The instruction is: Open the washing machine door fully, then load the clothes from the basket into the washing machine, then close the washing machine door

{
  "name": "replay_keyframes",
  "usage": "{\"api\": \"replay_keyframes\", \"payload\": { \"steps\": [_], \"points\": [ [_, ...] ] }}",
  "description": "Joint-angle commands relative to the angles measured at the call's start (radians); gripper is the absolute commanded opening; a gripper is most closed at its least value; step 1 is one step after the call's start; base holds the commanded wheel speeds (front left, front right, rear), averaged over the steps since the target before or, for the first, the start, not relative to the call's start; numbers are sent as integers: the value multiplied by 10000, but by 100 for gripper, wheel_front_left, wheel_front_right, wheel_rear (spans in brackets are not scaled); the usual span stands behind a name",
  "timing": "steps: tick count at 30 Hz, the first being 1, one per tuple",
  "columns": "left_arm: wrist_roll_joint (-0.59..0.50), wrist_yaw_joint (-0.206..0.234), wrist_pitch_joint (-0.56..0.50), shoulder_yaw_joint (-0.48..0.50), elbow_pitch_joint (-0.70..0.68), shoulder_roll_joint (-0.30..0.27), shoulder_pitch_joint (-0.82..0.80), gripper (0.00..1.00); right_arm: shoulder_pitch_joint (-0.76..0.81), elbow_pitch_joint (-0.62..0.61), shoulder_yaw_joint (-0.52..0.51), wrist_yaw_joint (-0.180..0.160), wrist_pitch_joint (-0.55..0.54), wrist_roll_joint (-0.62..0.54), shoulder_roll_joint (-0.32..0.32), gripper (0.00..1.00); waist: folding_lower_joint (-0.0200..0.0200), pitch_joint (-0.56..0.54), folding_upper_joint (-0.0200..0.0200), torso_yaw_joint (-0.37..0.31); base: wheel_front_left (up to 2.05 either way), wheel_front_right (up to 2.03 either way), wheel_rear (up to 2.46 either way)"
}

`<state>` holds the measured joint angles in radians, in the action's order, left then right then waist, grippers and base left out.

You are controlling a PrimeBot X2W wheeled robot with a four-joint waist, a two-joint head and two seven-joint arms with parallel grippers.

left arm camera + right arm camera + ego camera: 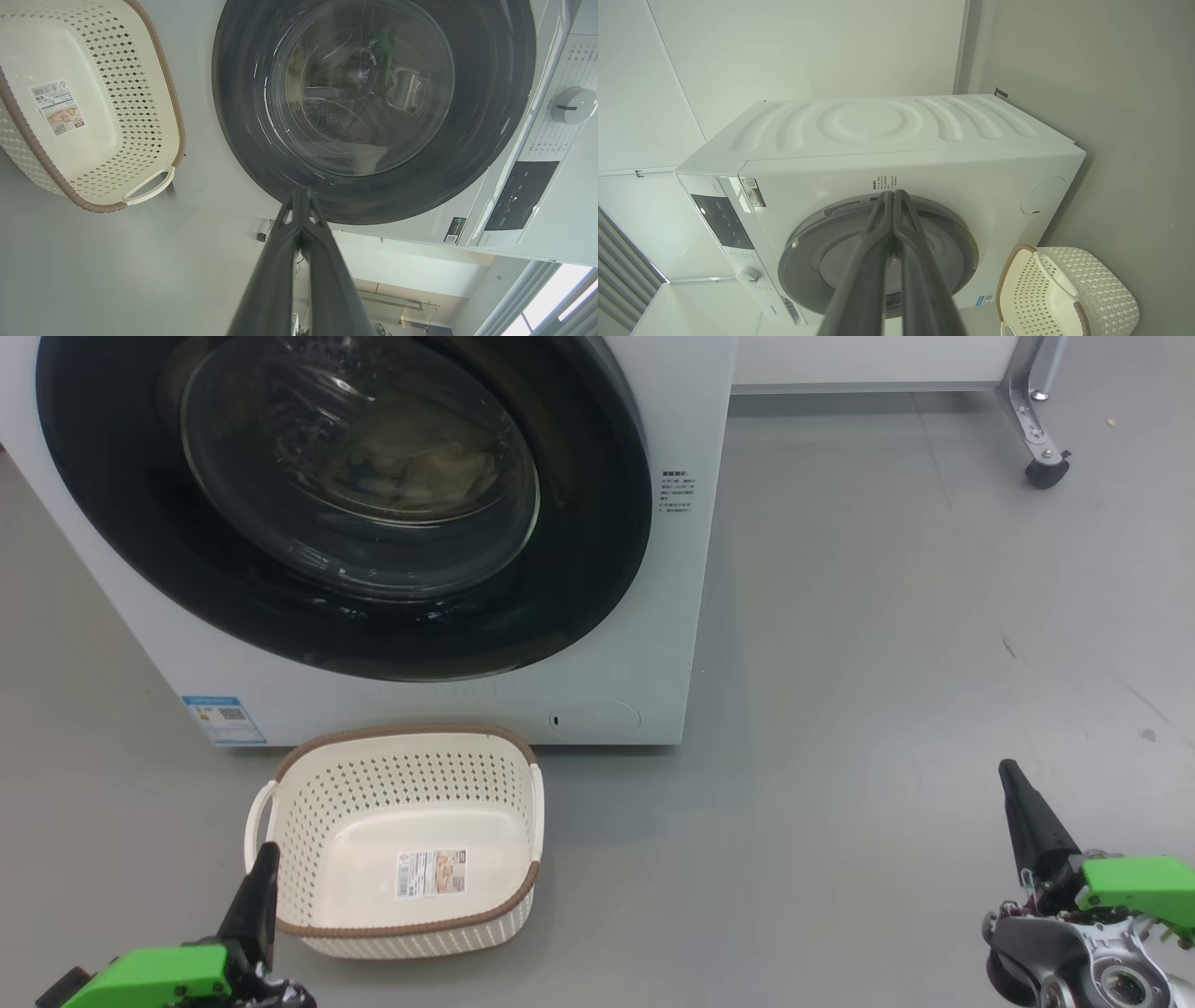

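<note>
The washing machine fills the upper left of the head view. Its door lies flush against the white front. Pale yellow clothes show behind the glass bowl, inside the drum. The cream basket stands on the floor in front of the machine, with just a sticker on its bottom. My left gripper is shut, at the basket's near left corner. My right gripper is shut, far to the right over the floor. In the wrist views, the left gripper and right gripper each have their fingers pressed together, pointing at the door.
A metal leg on a caster stands at the far right by the wall. Grey floor stretches to the right of the machine. The control panel's knob sits beside the door. The basket is close to the machine's front.
</note>
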<state>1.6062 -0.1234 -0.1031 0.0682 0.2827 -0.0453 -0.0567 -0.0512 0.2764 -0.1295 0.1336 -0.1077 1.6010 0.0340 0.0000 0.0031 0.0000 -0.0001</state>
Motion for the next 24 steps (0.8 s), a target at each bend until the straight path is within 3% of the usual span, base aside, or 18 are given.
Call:
{"api": "replay_keyframes", "payload": {
  "steps": [1, 24],
  "points": [
    [49, -73, -77, 426, -375, -77, -511, 0, -567, -316, 152, -29, -60, 71, 166, 0, 0, 0, 0, 1, 0, 0, 0],
    [38, -73, -87, 439, -375, -69, -512, 0, -568, -316, 150, -29, -62, 69, 165, 0, 0, 0, 0, 1, 0, 0, 0]
  ]
}}
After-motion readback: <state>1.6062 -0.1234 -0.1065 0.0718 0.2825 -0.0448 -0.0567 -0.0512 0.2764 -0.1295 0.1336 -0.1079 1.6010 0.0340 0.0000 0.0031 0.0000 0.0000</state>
